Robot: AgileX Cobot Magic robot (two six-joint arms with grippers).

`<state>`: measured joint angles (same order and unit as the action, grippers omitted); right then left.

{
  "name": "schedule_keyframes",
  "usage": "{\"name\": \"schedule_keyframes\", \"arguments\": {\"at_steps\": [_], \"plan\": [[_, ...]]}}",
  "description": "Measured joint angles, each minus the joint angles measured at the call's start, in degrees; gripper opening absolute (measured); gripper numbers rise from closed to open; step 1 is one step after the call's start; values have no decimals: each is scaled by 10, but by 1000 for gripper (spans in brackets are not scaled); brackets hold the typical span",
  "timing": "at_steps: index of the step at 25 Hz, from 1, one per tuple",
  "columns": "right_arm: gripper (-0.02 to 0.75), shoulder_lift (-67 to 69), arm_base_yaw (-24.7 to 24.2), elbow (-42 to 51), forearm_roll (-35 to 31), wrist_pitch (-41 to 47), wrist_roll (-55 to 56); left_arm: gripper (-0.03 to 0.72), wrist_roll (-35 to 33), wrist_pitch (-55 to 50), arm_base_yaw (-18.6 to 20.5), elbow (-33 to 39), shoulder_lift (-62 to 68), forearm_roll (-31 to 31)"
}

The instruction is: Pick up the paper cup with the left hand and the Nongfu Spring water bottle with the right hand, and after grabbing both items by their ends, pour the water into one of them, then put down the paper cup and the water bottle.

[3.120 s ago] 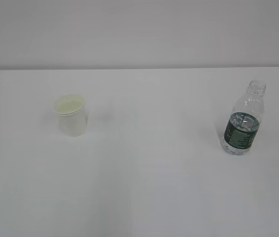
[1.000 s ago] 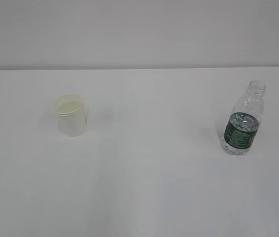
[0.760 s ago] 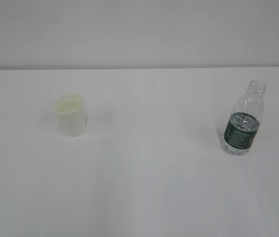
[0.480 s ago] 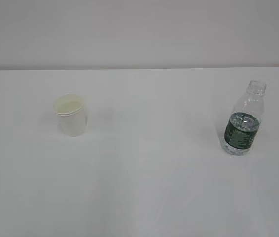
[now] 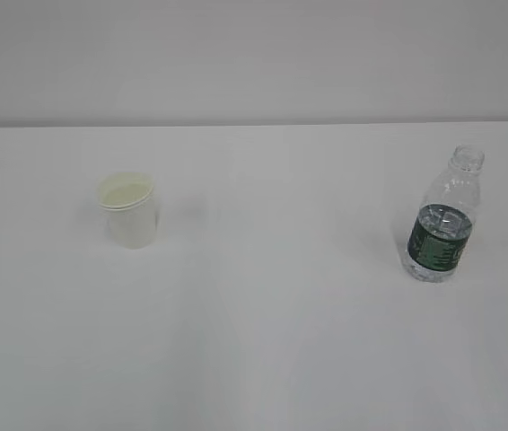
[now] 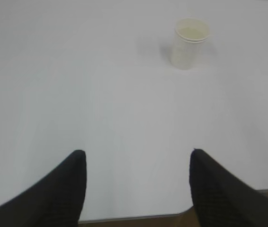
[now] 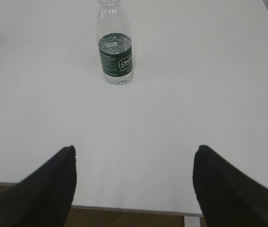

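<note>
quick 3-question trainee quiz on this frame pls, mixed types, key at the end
1. True or false: the left gripper is shut on the paper cup.
2. Multiple choice: the Nongfu Spring water bottle is (A) lying on its side, (B) upright with no cap on, (C) lifted by the right gripper.
3. Fill in: in the exterior view the cup stands to the ____ of the bottle.

Key
1. False. Both grippers are open and back near the edge of the table, far from cup and bottle.
2. B. It stands on the table, part full of water.
3. Left.
</note>
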<state>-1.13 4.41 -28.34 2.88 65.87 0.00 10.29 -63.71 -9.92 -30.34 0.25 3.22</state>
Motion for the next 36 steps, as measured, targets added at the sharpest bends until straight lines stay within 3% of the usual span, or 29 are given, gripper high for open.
{"name": "schedule_keyframes", "arguments": {"at_steps": [6, 13, 17, 36], "plan": [[574, 0, -27, 0, 1, -1, 0, 465, 0, 0, 8, 0, 0, 0], [574, 0, -105, 0, 1, -1, 0, 445, 0, 0, 68, 0, 0, 0], [574, 0, -108, 0, 1, -1, 0, 440, 0, 0, 93, 0, 0, 0], [574, 0, -108, 0, 1, -1, 0, 389, 0, 0, 95, 0, 0, 0]]}}
